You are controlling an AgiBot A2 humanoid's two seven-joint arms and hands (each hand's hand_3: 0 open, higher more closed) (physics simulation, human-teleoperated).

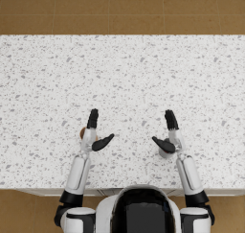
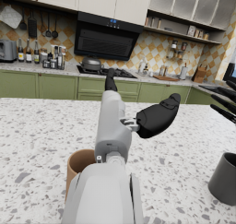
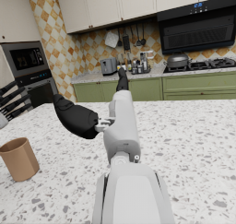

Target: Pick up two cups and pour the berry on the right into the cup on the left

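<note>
A brown cup stands on the speckled counter, mostly hidden by my left hand, which hovers over it with fingers spread and nothing in it. In the left wrist view the brown cup sits just beside the forearm, below the left hand. A dark grey cup stands under the thumb of my right hand, which is also spread and holds nothing. The grey cup shows at the edge of the left wrist view. The right wrist view shows the right hand and the brown cup. No berry is visible.
The white terrazzo counter stretches wide ahead of both hands, its far edge meeting a brown tiled floor. Its near edge runs beneath my arms. Kitchen cabinets and a stove stand far behind.
</note>
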